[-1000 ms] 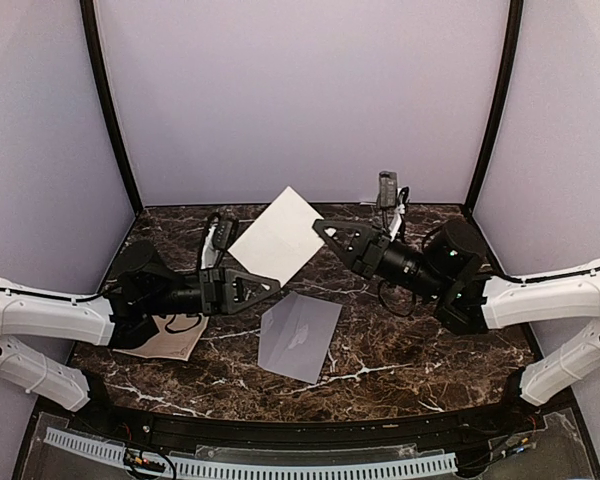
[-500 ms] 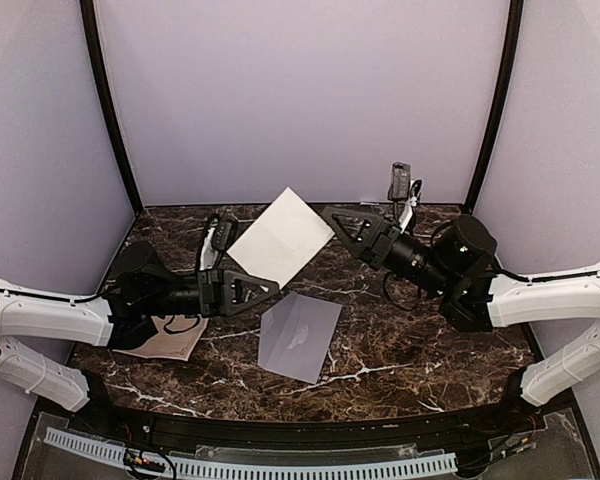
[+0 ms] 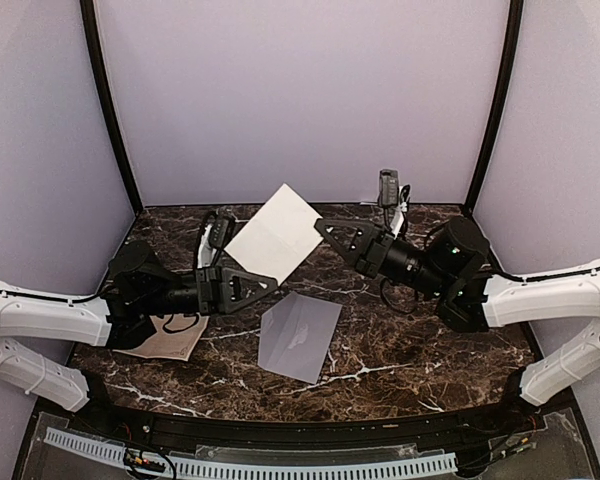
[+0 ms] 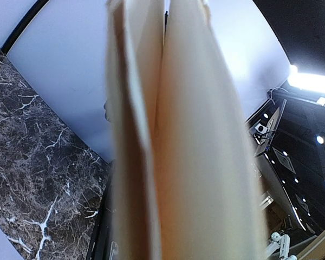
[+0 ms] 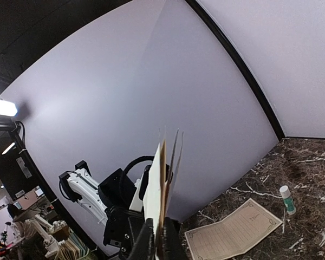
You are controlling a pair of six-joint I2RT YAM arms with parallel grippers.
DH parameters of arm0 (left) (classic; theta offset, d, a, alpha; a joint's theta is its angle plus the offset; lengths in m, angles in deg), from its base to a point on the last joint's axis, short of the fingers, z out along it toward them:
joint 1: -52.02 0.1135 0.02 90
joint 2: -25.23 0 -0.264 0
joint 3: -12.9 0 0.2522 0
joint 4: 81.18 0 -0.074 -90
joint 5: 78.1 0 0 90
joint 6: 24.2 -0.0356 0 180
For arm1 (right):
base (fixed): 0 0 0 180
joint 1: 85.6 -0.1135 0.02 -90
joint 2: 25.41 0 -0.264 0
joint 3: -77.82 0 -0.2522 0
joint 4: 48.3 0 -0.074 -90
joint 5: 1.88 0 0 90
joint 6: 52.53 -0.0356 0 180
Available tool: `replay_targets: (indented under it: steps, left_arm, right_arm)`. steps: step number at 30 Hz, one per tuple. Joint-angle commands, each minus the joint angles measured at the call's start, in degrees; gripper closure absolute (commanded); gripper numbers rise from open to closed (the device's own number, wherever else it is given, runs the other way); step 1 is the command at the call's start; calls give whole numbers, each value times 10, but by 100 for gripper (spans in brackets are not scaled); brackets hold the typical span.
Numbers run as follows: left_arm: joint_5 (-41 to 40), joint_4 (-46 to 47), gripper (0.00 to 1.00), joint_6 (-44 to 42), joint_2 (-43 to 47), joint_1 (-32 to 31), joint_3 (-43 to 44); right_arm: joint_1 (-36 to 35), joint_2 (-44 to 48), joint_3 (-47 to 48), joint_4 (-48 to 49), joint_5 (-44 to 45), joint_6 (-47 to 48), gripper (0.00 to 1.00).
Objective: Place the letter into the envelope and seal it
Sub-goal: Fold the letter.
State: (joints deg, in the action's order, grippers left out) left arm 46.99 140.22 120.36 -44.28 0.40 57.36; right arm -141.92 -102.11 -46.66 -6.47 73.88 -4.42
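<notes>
From above, you held the letter (image 3: 275,235) in the air. Your left jaws were clamped on its lower corner and your right jaws on its right edge. The envelope (image 3: 300,335) lay flat on the table (image 3: 410,350), below the letter and apart from both jaws. By that, inserting and sealing were both left to do. Your left wrist view showed the folded letter (image 4: 189,151) close up. Your right wrist view showed your jaws pinched on the letter's edge (image 5: 158,184).
</notes>
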Motion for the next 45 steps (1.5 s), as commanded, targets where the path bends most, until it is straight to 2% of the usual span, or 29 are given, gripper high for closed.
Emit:
replay_targets:
  steps: [1, 3, 4, 5, 6, 7, 9, 11, 15, 19, 27, 30, 33, 36, 40, 42, 44, 45]
  left_arm:
    - [0, 12, 100, -10, 12, 1, 0]
    - [4, 4, 100, -12, 12, 1, 0]
    - [5, -7, 97, -14, 13, 3, 0]
    - [7, -23, 76, -15, 18, 4, 0]
    - [9, -31, 64, -15, 22, 10, -1]
    - [15, -46, 40, -16, 32, 16, -6]
    - [28, -93, 21, -31, 59, 43, -13]
    - [32, -178, 11, -75, 94, 79, -7]
    - [41, -362, 3, -197, 132, 144, 53]
    - [60, -455, 2, -280, 114, 153, 117]
    - [189, -496, 1, -334, 38, 149, 196]
    - [220, -497, 7, -336, 21, 137, 204]
    - [244, -488, 25, -327, 8, 133, 205]
    - [261, -436, 38, -288, 4, 131, 193]
    - [283, -350, 66, -226, -1, 130, 163]
    - [285, -342, 95, -219, -4, 130, 157]
    - [278, -348, 100, -222, -6, 130, 153]
    - [267, -364, 100, -232, -7, 130, 152]
  right_arm:
    - [1, 1, 1, 13, -2, -2, 100]
    - [1, 8, -9, 20, 10, -1, 100]
    - [2, 12, -12, 19, 14, 2, 100]
    - [3, 16, -13, 13, 17, 6, 100]
    - [5, 21, -11, 0, 18, 12, 100]
    - [6, 25, -8, -16, 18, 19, 100]
    - [8, 35, -1, -48, 12, 35, 100]
    - [12, 45, 11, -93, -2, 52, 100]
    - [19, 62, 38, -203, -33, 89, 100]
    - [23, 66, 65, -270, -83, 112, 100]
    - [23, 52, 83, -290, -154, 107, 100]
    - [23, 42, 87, -284, -165, 103, 100]
    - [23, 30, 92, -277, -181, 98, 100]
    - [24, 17, 100, -285, -189, 99, 100]
    - [23, 3, 106, -293, -198, 101, 100]
    - [24, -1, 107, -297, -196, 102, 100]
    - [24, -4, 109, -309, -183, 105, 100]
    - [26, -4, 110, -319, -172, 105, 89]
